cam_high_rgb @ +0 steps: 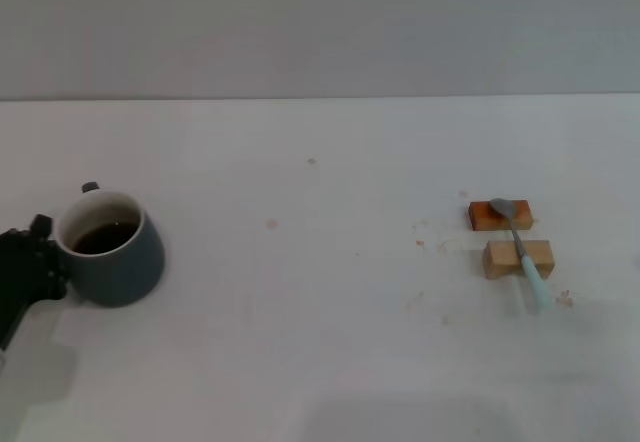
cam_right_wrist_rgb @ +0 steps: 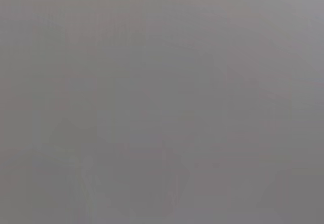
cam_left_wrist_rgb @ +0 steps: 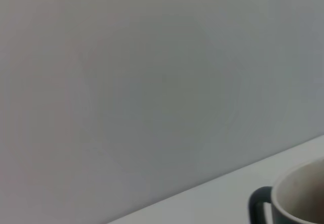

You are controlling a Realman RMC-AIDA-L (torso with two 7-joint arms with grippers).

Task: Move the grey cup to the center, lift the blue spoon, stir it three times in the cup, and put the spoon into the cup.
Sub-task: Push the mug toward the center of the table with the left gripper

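1. Grey cup [cam_high_rgb: 110, 254], a rounded slate-grey ceramic mug with a white inside and dark brown liquid in it, stands at the far left of the white table [cam_high_rgb: 320, 342], well away from the middle.
2. Left gripper [cam_high_rgb: 38, 262], black, sits right against the cup's left side, about level with its rim; I cannot tell whether its claw is apart or clamped on the mug, as the body hides the tips.
3. The loop handle [cam_left_wrist_rgb: 258, 203] shows in the left wrist view, jutting from the far side of the cup.
4. For the step in hand, moving the cup to the centre, I would want a firm hold low on the wall or handle, then a slow, level slide, since the liquid could slop.
5. The slim spoon with the pale blue handle and grey metal bowl [cam_high_rgb: 520, 247] lies across two small wooden blocks [cam_high_rgb: 518, 258] on the right, well apart from the cup and untouched.
6. The right gripper is nowhere in sight.
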